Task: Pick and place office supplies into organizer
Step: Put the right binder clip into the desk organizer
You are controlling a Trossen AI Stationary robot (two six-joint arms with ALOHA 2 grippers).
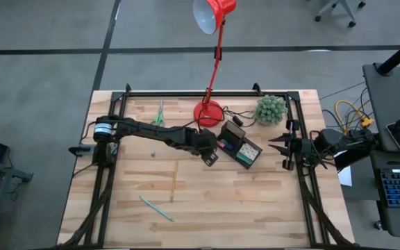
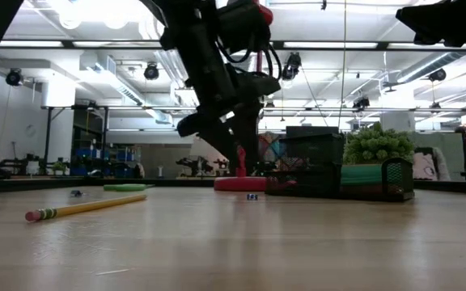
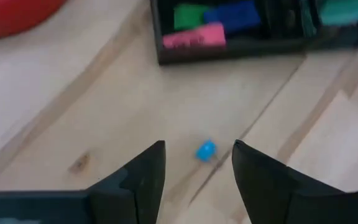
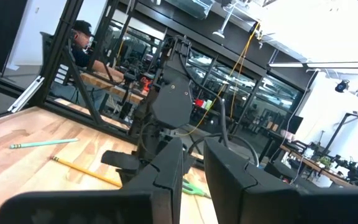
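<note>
Your worktop (image 1: 255, 201) is made of light wooden planks with a black frame around its edges, and it stands on a grey floor. At the far edge you see the round base of the red desk lamp (image 1: 208, 112), with the green ball-shaped plant (image 1: 271, 109) to its right.

The left end effector (image 3: 197, 168) hovers near the middle of the worktop, just left of the black organizer (image 1: 240, 146). Its fingers are spread apart and hold nothing. Between them, on the wood, lies a small blue piece (image 3: 206, 150), and it touches neither finger. The organizer sits a little right of the centre, turned at an angle; in the left wrist view one of its compartments holds a pink piece (image 3: 194, 37), a green piece (image 3: 188, 15) and a blue piece (image 3: 234, 12).

On the left part of the worktop you find the yellow pencil (image 1: 173, 182) near the middle, the teal pen (image 1: 156, 207) nearer to you, and the green-handled scissors (image 1: 159, 114) at the far side.

The right end effector (image 1: 280, 151) waits at the right edge of the worktop; its fingers stand close together with a narrow gap, and nothing is between them.

Behind the worktop, the low view shows a big workshop room with ceiling lights and benches. In the right wrist view a person (image 4: 82, 46) sits at a distant desk.
</note>
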